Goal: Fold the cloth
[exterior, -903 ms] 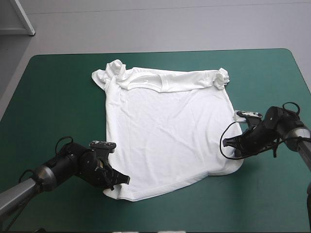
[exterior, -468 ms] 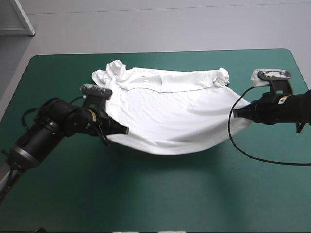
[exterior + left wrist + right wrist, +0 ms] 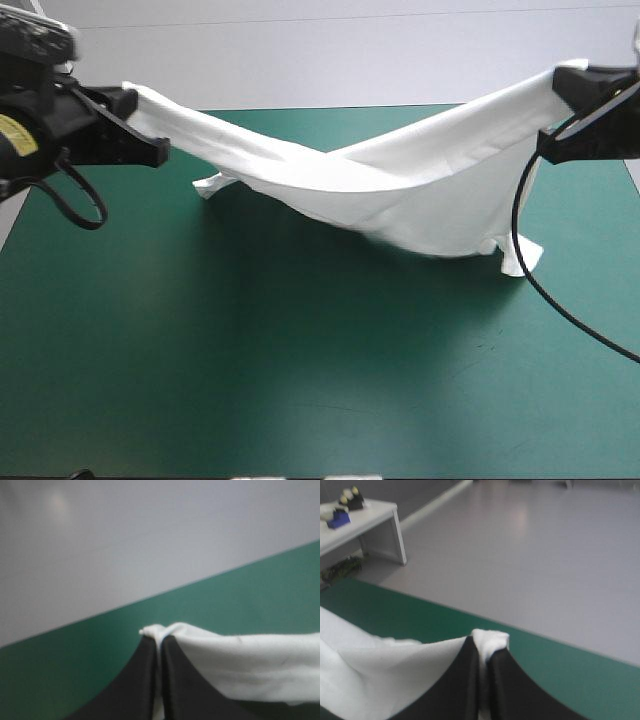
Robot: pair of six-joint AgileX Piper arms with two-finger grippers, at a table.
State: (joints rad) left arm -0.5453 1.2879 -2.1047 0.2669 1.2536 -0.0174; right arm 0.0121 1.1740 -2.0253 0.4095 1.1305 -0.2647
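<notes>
Since the earlier picture, both grippers have been raised high and carried toward the far edge, and the T-shirt (image 3: 400, 190) has been lifted with them. The near half of the teal-green table (image 3: 250, 380) is left bare. Past it, the T-shirt is slung between the two arms like a hammock, sagging in the middle just above the cover. Two loose ends hang down and touch the table, one below each side. The left gripper (image 3: 128, 110) is held above the far left corner. In its wrist view its black fingers (image 3: 150, 680) are pressed together, with a white corner pinched at their tips. The right gripper (image 3: 570, 100) is held at the far right, likewise pinching a corner of the shirt.
</notes>
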